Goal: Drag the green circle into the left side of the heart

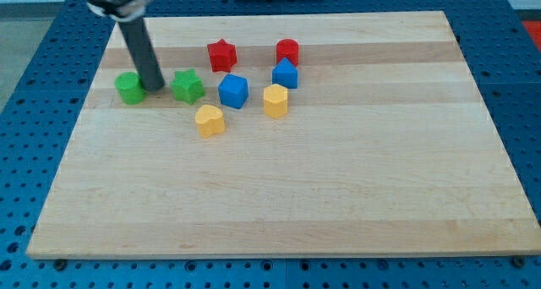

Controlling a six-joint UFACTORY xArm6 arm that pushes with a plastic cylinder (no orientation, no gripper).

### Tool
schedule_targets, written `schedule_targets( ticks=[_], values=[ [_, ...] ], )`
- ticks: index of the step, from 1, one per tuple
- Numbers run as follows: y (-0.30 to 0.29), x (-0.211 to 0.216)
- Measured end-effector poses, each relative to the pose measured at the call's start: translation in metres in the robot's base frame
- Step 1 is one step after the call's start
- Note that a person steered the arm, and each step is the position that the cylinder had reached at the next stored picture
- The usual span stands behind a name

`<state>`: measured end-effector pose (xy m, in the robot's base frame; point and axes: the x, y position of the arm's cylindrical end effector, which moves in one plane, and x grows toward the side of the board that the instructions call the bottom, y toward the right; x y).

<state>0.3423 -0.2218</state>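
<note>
The near edge of the worktop (pixel 279 251) lies closest to the camera, bare pale wood; nothing stands on it until the yellow heart (pixel 210 119), the block nearest the view's bottom, which is the goal of the task. The green circle (pixel 130 88) sits well apart from it, up and toward the view's left, near the worktop's left edge. My tip (pixel 157 88) comes down just beside the circle on its right, between it and the green star (pixel 188 86); whether it touches the circle I cannot tell. The end effector is a plain rod with no jaws, so there is nothing to open, close or grip; it can only push.

I judge the tip is badly placed for the job: a push from the right would drive the circle further left, away from the heart; to send it down and rightward the tip would want to stand on the circle's upper-left side.

Around these, the green star lies close to the direct line from circle to heart and could be knocked along; the blue cube (pixel 233 91) stands just right of it; a yellow block (pixel 275 100), a second blue block (pixel 285 73), a red star (pixel 221 55) and a red cylinder (pixel 287 51) lie further right, clear of the path.
</note>
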Motion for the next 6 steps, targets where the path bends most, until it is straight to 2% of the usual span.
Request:
schedule_targets(
  ticks=[1, 2, 3, 4, 5, 6],
  values=[
    [-0.021, 0.0],
    [-0.02, -0.008],
    [-0.044, -0.025],
    [-0.044, 0.03],
    [0.002, 0.061],
    [-0.048, 0.064]
  ],
)
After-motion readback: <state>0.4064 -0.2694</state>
